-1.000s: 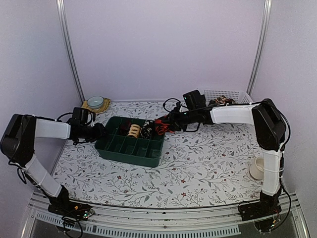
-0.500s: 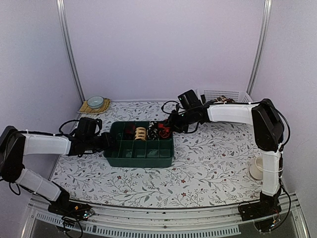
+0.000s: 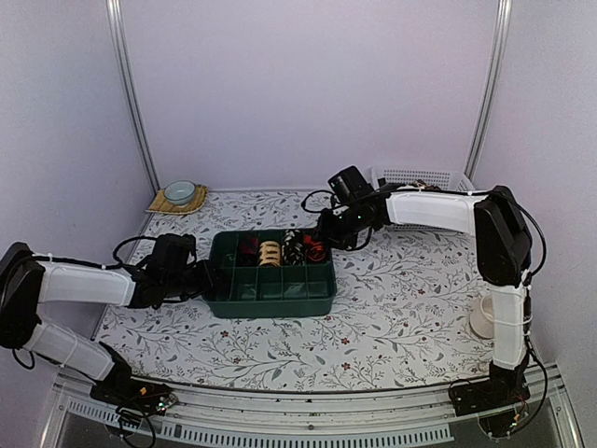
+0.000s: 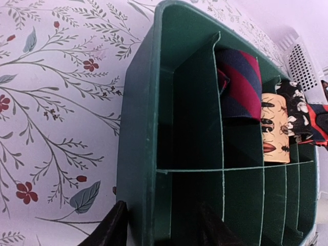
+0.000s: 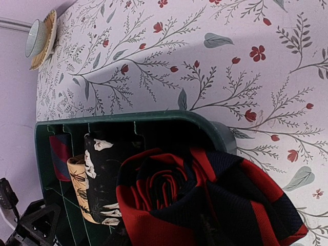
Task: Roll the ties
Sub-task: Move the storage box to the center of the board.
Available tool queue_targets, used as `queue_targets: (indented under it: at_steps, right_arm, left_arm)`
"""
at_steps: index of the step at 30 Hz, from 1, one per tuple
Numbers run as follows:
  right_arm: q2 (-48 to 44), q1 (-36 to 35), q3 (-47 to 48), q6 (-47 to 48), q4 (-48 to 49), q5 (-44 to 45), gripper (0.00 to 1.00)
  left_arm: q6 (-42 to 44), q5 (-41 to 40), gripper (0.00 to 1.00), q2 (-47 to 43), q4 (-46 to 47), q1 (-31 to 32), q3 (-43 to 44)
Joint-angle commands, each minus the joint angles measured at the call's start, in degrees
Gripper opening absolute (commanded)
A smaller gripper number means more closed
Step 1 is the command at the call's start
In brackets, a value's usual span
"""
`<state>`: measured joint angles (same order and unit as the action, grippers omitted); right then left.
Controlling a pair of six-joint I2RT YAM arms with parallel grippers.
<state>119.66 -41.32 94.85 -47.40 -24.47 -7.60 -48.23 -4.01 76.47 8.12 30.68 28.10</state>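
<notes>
Floral tabletop (image 3: 392, 308) now shows the tray (image 3: 270, 291) dragged rightward by the left tool (image 3: 207, 278) clamped on its wall, bringing an empty slot under the red tie (image 5: 205, 205) gripped by the right tool (image 3: 322, 245).

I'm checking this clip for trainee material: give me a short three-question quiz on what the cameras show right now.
1. True or false: the left gripper straddles the wall of the dark green plastic divided tray.
2. What does the right gripper hold? A) the rolled red necktie with dark stripes; B) a white cup; C) nothing.
3. How many rolled ties already sit in the tray's back row?

Key: 1 true; 2 A; 3 three: maroon-and-navy striped, tan insect-print, black-and-white floral.
</notes>
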Motion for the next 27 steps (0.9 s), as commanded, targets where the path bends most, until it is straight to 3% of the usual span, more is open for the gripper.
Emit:
queue_targets:
  at_steps: [1,17,27]
  right_arm:
    - [6.44,-0.73,3.56,2.39,-11.15,2.45,0.34]
    - [10.29,-1.46,8.21,7.01,-19.08,8.2,0.36]
    - [12.33,-2.57,15.17,9.53,-23.54,9.91,0.52]
  left_arm:
    - [-1.08,-2.76,0.45,0.07,1.56,3.4,0.46]
    - [-0.47,-7.67,0.45,1.52,3.19,11.5,3.26]
    - [-0.4,-8.05,0.48,2.33,3.64,12.62,3.51]
